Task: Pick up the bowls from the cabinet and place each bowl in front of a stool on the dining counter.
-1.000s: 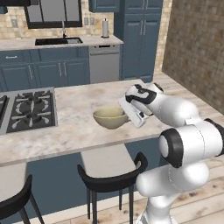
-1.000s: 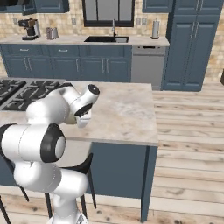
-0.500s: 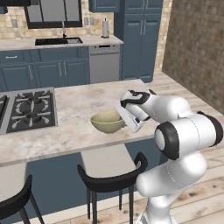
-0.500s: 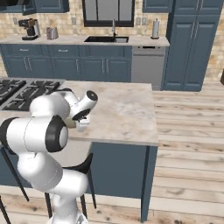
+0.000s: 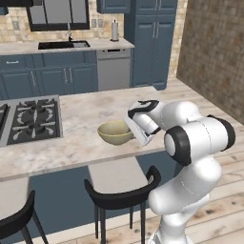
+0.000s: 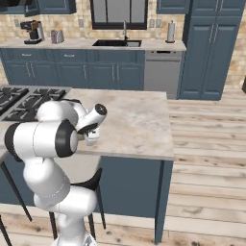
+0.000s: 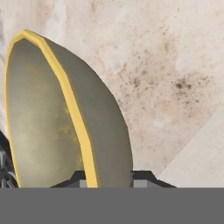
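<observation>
Marbled dining counter [image 5: 81,143] w/ cooktop [image 5: 28,119]; gripper [image 7: 107,177] pinching olive bowl [image 5: 115,132] rim.

- Even, bright, flat light in all views; no glare.
- No clear shadow under the counter [image 5: 71,147] overhang, the stool [image 5: 121,193] seat pale.
- Base views are slightly soft; the close hand view looks smooth and clean.
</observation>
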